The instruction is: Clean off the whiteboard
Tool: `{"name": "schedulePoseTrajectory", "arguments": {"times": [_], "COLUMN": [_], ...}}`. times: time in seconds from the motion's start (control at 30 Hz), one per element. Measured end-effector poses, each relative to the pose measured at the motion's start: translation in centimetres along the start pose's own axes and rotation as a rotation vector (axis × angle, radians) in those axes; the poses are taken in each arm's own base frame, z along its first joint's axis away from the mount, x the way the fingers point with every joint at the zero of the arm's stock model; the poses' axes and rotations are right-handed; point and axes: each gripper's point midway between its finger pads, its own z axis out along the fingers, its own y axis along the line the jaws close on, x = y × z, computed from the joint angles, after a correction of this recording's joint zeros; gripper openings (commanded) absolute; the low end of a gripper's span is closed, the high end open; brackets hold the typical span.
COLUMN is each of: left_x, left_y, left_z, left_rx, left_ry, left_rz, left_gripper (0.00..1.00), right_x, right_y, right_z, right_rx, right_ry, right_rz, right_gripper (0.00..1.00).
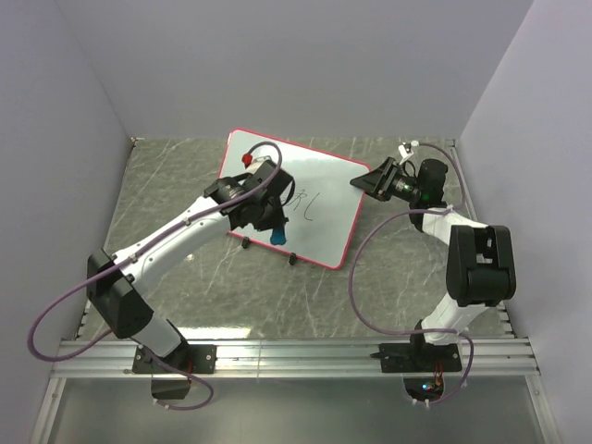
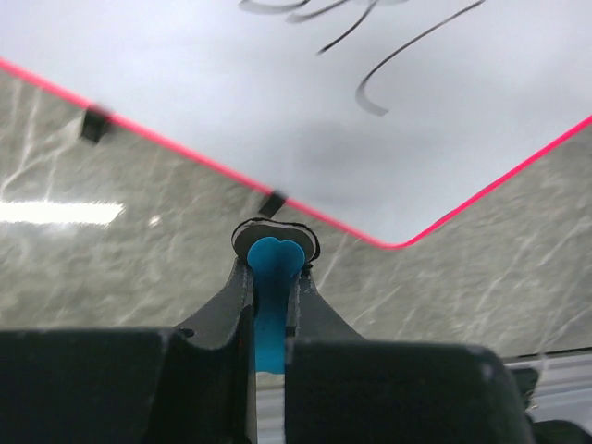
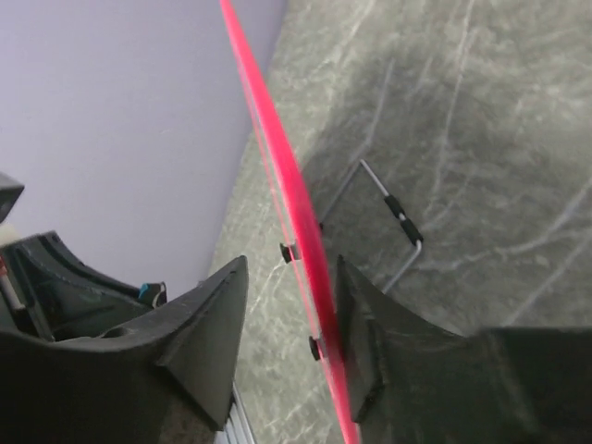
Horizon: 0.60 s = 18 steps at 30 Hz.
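Seen from overhead, the light is soft and even from above and the picture sharp throughout, with only faint shadows on the surface (image 1: 166,176) and the whiteboard (image 1: 324,185) bright but not blown out. In the left wrist view a white streak of glare lies on the surface at 9 o'clock, a soft grey shadow smudges the whiteboard at centre, and the dark left fingers (image 2: 227,305) at 6 o'clock are blurred. In the right wrist view the dark right fingers (image 3: 203,333) and the board's pink edge are out of focus, while the surface at 2 o'clock is crisp beside a broad soft shadow.
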Motion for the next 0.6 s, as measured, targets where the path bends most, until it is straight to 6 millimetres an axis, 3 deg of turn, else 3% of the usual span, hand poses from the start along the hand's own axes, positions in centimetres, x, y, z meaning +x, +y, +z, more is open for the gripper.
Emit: {"name": "schedulePoseTrajectory", "arguments": {"times": [0.17, 0.3, 0.33, 0.6], "left_x": [-2.4, -3.7, -3.9, -4.1], "left_y": [-3.4, -6.0, -6.5, -9.4], "left_z": [1.5, 4.1, 4.8, 11.7], "left_rx": [0.039, 0.058, 0.059, 0.074], "left_ry": [-0.048, -0.070, -0.074, -0.107], "left_rz": [-0.019, -0.030, -0.031, -0.037], "left_gripper": [0.00, 0.00, 0.00, 0.00], "right_x": [0.0, 1.0, 1.1, 1.0], "right_y": [-0.3, -1.1, -0.9, -0.6], "right_z": [0.8, 1.0, 1.0, 1.2], "right_rx": [-0.059, -0.076, -0.090, -0.099], "right_ry": [-0.004, 0.011, 0.015, 0.006], "right_rz": [0.021, 0.043, 0.027, -0.010], "right_gripper": [0.35, 0.04, 0.01, 0.00]}}
